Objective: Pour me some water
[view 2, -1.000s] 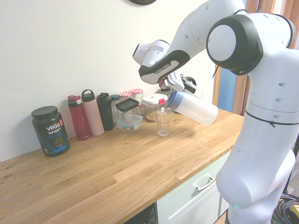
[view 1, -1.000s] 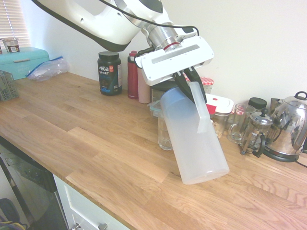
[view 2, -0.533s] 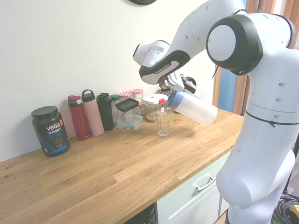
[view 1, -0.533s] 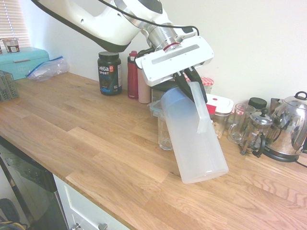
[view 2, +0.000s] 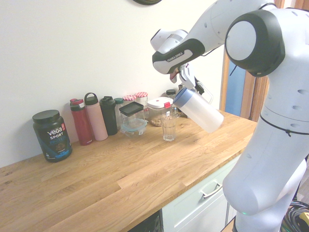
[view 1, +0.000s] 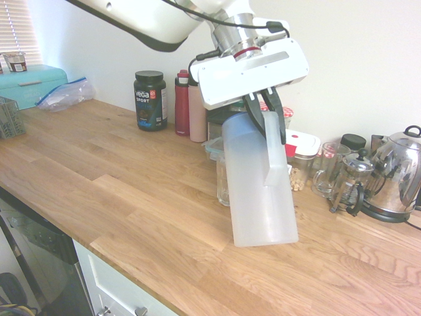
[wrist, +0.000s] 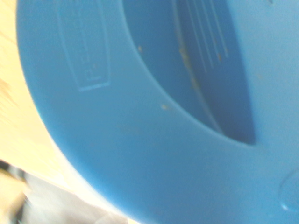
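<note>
A white robot arm's fingers clamp the side handle of a tilted frosted plastic jug, held above the worktop beside a glass; it looks light, smooth, slippery, best gripped by its handle.

The wooden table carries a drinking glass near its middle, and along the wall a black Vega tub, red bottle, pink bottle, French press and steel kettle.
</note>
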### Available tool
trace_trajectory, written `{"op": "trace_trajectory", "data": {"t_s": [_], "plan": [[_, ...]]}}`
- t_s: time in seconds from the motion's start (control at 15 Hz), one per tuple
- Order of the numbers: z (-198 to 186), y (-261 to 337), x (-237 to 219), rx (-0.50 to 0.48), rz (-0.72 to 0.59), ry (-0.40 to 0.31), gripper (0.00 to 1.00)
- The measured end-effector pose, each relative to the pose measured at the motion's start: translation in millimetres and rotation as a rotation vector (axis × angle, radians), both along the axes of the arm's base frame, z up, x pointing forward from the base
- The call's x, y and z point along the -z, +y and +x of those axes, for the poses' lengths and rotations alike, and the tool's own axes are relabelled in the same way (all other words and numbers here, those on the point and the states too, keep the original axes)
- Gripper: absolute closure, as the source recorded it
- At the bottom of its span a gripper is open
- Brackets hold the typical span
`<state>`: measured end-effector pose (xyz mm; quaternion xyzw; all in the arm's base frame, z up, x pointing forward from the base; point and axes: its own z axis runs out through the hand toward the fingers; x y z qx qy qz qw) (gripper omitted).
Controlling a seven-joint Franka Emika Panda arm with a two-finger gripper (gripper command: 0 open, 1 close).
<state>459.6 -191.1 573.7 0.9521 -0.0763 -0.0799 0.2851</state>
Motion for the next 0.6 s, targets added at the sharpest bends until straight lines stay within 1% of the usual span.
{"op": "trace_trajectory", "data": {"t_s": [0.2,0.33,0.6], "plan": [[-20,8,-23,0.05,0.139,-0.113,1.0],[-39,4,-24,0.096,0.211,-0.186,1.0],[-99,5,-24,0.211,0.312,-0.316,1.0]]}}
